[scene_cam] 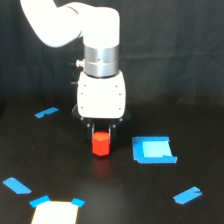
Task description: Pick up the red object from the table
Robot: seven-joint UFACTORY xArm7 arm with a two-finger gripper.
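Observation:
The red object (100,144) is a small red-orange stubby block, seen at the middle of the exterior view. It is directly under the white gripper head. My gripper (102,132) points straight down, and its two short dark fingers (92,131) sit against the block's upper sides, shut on it. The block's lower half shows below the fingertips. A faint red glow lies on the black table (60,165) just beneath it. Whether the block rests on the surface or hangs slightly above it cannot be told.
A blue-edged pale square (153,150) lies just to the exterior view's right of the block. Blue tape strips are scattered at the back left (46,112), front left (16,185) and front right (187,195). A pale sheet with blue corners (55,212) sits at the front edge.

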